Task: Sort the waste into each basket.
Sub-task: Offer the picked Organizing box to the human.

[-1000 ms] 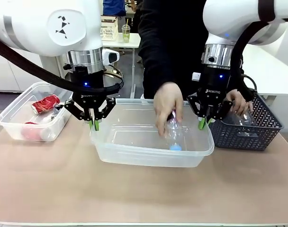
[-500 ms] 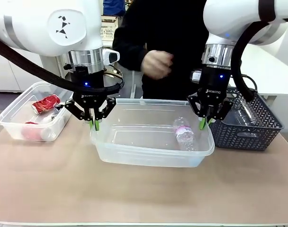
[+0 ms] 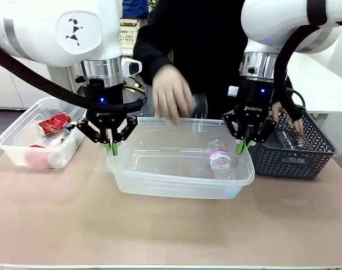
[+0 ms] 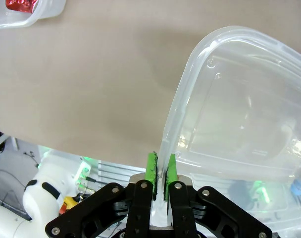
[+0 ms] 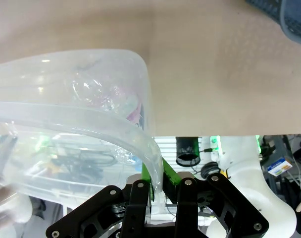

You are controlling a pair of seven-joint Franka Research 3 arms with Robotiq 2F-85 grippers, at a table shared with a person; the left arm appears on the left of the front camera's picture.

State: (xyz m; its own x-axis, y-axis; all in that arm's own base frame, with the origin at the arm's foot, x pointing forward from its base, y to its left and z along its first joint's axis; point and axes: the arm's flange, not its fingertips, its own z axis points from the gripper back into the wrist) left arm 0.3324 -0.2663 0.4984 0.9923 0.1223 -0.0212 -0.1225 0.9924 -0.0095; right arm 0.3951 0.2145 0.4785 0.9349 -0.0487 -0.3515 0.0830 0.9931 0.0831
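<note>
The middle clear tub (image 3: pixel 179 188) stands between my two arms. My left gripper (image 3: pixel 112 147) is shut on its left rim, and my right gripper (image 3: pixel 242 146) is shut on its right rim. One clear plastic bottle (image 3: pixel 219 159) with a pink label lies inside, near the right end. Above the tub's far edge, the person's hand (image 3: pixel 171 97) holds a second clear bottle (image 3: pixel 199 105). The left clear tub (image 3: pixel 13 151) holds crushed red cans (image 3: pixel 54 123). In the left wrist view the gripper (image 4: pixel 161 163) pinches the tub rim (image 4: pixel 182 101). The right wrist view shows the same: gripper (image 5: pixel 158 173), rim (image 5: pixel 146 106).
A dark lattice basket (image 3: pixel 295 160) with clear bottles sits at the right, close behind my right gripper; the person's other hand (image 3: pixel 288 119) is at it. The person in black stands at the far side. Bare tan tabletop (image 3: pixel 171 230) lies in front of the tubs.
The person dropped one bottle into the middle tub and pulled the hand away. That hand is now back over the tub's far edge with another bottle. Neither arm has moved.
</note>
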